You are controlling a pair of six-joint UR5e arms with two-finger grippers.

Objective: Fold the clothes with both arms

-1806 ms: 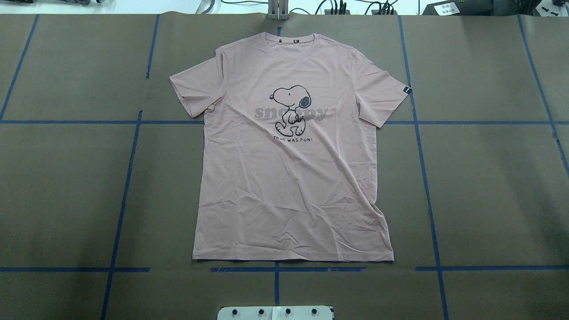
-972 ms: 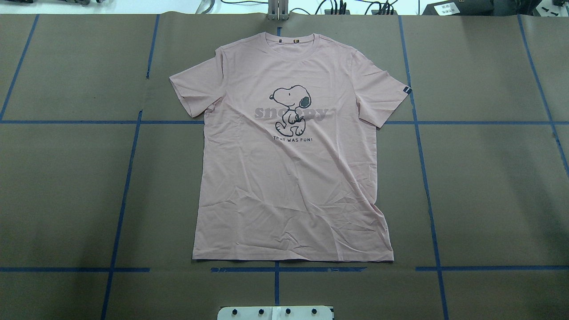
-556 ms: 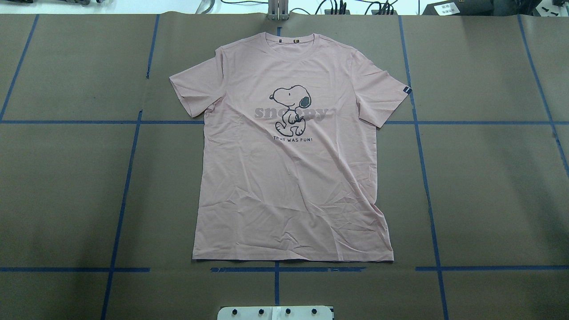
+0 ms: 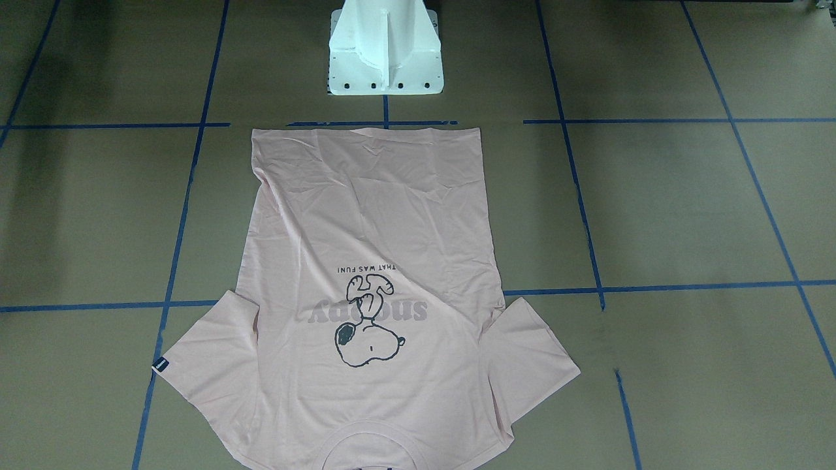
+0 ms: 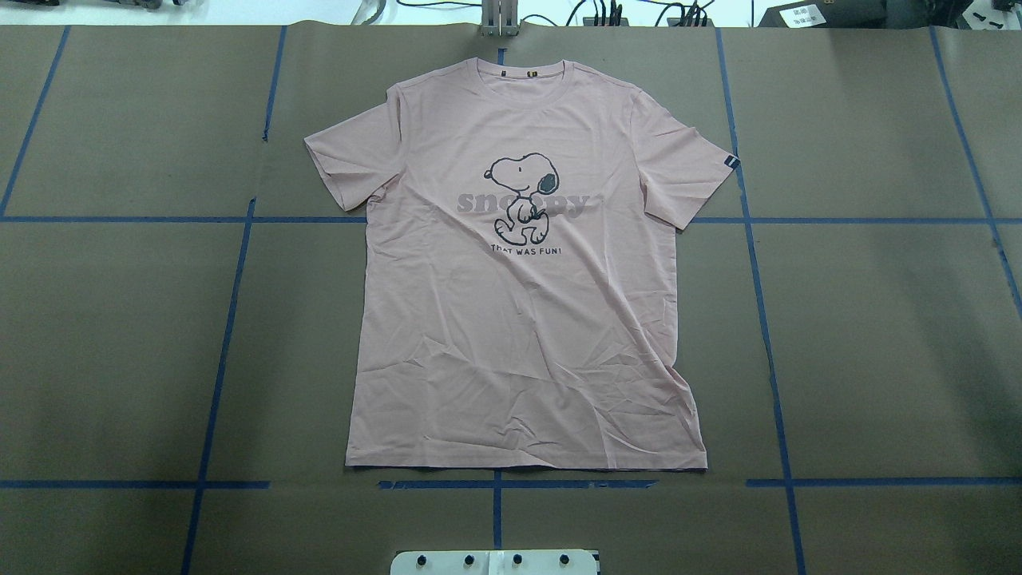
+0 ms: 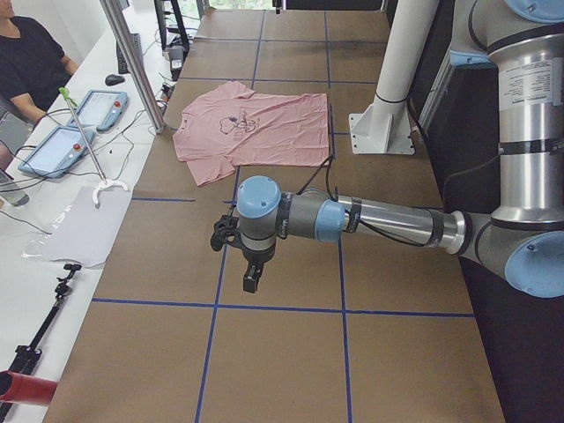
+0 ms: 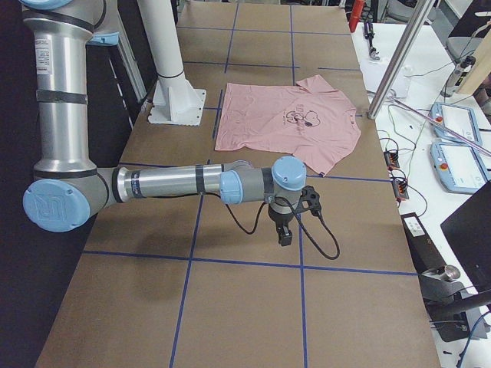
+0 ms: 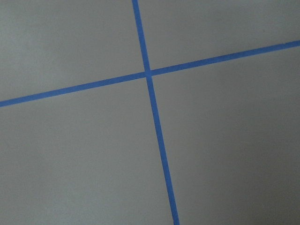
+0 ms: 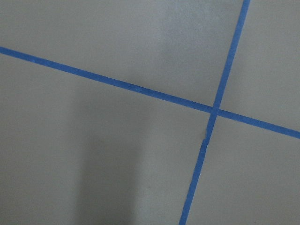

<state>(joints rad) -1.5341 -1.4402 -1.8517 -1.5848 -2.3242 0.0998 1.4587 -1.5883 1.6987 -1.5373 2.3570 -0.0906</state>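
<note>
T-shirt [image 5: 523, 335] is seen spread flat, print up, at the table's [image 5: 878, 343] centre, unmoved moments on and unfolded, with left gripper [image 6: 250, 284] and right gripper [image 7: 285, 238] (whether spread or pressed together cannot be told) held well apart at its left and right.

I count one T-shirt [image 5: 519, 319] on the counter [image 5: 878, 335]. There are two arms, the left arm [image 6: 388, 220] and the right arm [image 7: 169, 184], each with one hand: the left hand [image 6: 250, 278] and the right hand [image 7: 284, 234]. One white pedestal [image 4: 385, 52]. One person [image 6: 31, 57]. The control tablets [image 6: 97, 109] seem to be two, but they show small.
</note>
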